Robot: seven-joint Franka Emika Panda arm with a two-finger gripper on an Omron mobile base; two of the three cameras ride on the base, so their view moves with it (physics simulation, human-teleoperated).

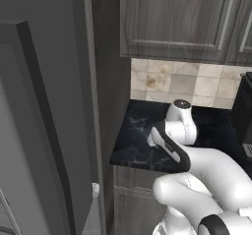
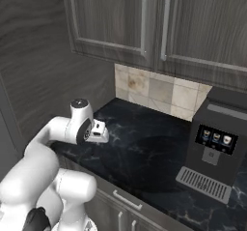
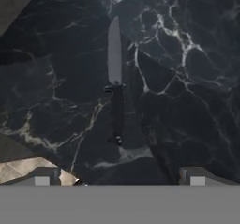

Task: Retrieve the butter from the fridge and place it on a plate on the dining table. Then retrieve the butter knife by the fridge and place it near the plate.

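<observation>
The butter knife (image 3: 116, 92) lies flat on the black marble wall counter (image 3: 187, 101), grey blade pointing up the hand view and dark handle toward me. My gripper (image 3: 119, 180) hovers above it, open, with nothing between the fingertips (image 3: 42, 180); the handle's end sits just ahead of the gap. Seen from the right base, my white hand (image 2: 96, 131) hangs over the counter's left end. The grey fridge (image 1: 34, 131) stands right beside this counter on the left. The butter, the plate and the dining table are out of view.
A dark coffee machine (image 2: 217, 148) stands at the counter's right end. Dark grey wall cabinets (image 2: 154, 22) hang above a beige tiled backsplash (image 2: 154, 92). A dark side panel (image 2: 43, 65) closes off the counter's left end. Base cabinet drawers (image 2: 126, 199) sit below the counter edge.
</observation>
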